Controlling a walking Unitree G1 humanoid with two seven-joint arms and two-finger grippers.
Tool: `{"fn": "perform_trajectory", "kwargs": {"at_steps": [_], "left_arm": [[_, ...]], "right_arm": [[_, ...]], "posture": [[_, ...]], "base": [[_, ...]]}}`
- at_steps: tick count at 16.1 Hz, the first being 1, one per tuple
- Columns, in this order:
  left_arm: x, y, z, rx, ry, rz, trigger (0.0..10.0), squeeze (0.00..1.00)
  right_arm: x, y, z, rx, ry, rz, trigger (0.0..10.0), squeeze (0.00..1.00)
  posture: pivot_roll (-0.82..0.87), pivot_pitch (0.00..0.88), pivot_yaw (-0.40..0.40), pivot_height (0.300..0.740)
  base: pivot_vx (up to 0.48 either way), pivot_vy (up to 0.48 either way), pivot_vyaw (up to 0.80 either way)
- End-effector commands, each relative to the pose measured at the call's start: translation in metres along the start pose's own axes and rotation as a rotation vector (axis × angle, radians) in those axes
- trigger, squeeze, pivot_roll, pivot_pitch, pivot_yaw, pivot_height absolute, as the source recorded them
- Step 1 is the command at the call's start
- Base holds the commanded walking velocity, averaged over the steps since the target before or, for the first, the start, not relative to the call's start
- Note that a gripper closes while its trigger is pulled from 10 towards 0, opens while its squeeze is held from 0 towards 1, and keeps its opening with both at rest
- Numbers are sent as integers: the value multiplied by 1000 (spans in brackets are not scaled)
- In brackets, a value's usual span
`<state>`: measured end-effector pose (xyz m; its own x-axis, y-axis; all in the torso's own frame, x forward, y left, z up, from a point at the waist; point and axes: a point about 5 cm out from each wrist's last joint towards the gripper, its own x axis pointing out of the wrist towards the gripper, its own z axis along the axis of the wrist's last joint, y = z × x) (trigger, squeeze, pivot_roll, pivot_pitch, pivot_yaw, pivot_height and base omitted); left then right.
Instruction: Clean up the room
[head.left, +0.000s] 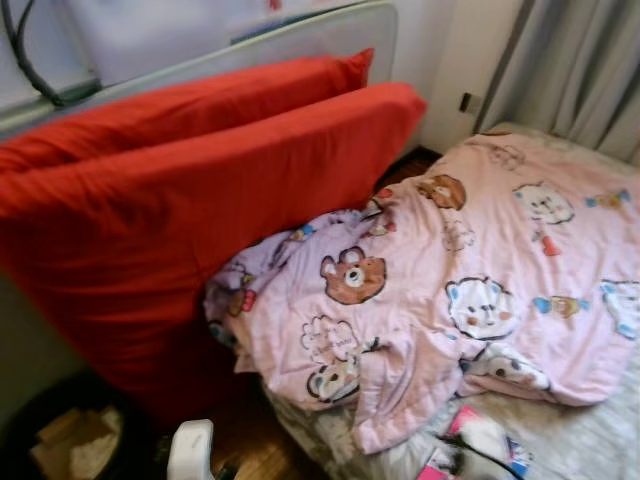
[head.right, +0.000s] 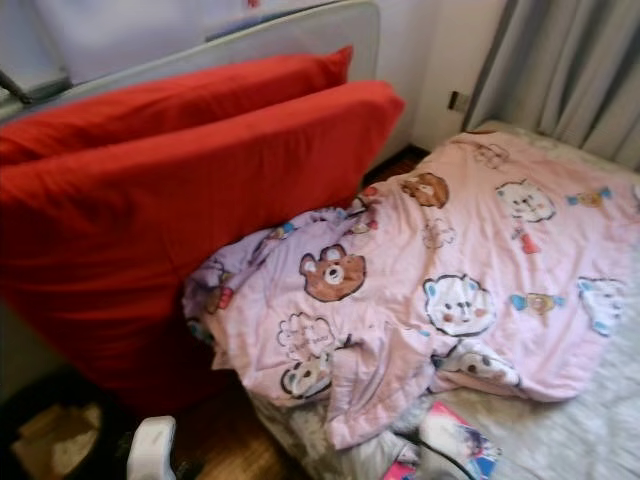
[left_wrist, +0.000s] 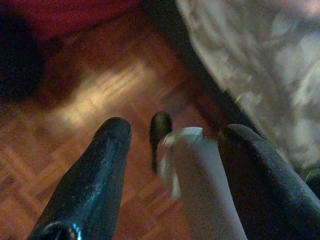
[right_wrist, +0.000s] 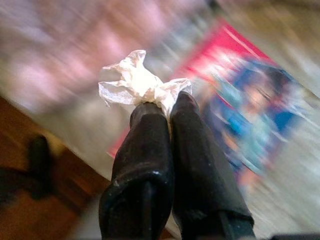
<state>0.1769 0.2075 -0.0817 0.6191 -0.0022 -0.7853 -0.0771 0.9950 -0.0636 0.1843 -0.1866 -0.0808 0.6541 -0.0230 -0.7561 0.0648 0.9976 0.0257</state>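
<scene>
- Left eye view: Two big red cushions (head.left: 200, 200) leaned against a pale headboard (head.left: 300, 40). A rumpled pink quilt with bear and cat pictures (head.left: 450, 280) lay on the bed, and one edge of it touched the front cushion. Grey curtains (head.left: 580, 70) hung behind the bed. The white housing of the left arm showed low down over the brown wooden floor (head.left: 250, 455). A dark round bin with brown scraps inside (head.left: 70, 440) sat in the near corner by the cushions.
- Right eye view: The same room showed here. A bright pink and blue picture book (head.right: 460, 445) lay on the grey bedsheet (head.right: 560, 430), just below the edge of the quilt. The white housing of the right arm, with its black cable, showed over the book.
- Left wrist view: The left gripper (left_wrist: 175, 132) had its jaws spread wide apart. Nothing was between them; a pale thing showed down below, beyond the black fingers (left_wrist: 260, 170). The wooden floor was under it, and the side of the bed was close by.
- Right wrist view: The right gripper (right_wrist: 167, 107) had its jaws pinched tight on a crumpled white tissue (right_wrist: 140, 82). The tissue was held up over the picture book and the bedsheet. This picture was very blurry.
</scene>
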Motion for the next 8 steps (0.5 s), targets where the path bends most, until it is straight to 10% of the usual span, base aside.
{"fn": "perform_trajectory", "kwargs": {"at_steps": [1, 8], "left_arm": [[1, -4, 2, 4, -2, -7, 10000, 0], [1, -4, -2, -10, 15, -8, 10000, 0]], "right_arm": [[-4, -8, -14, 13, 47, -21, 10000, 0], [-4, -5, -15, 4, 46, -2, 10000, 0]], "posture": [[-12, 78, -24, 740], [-11, 85, -23, 740]], "base": [[0, 0, 0], [0, 35, 114]]}}
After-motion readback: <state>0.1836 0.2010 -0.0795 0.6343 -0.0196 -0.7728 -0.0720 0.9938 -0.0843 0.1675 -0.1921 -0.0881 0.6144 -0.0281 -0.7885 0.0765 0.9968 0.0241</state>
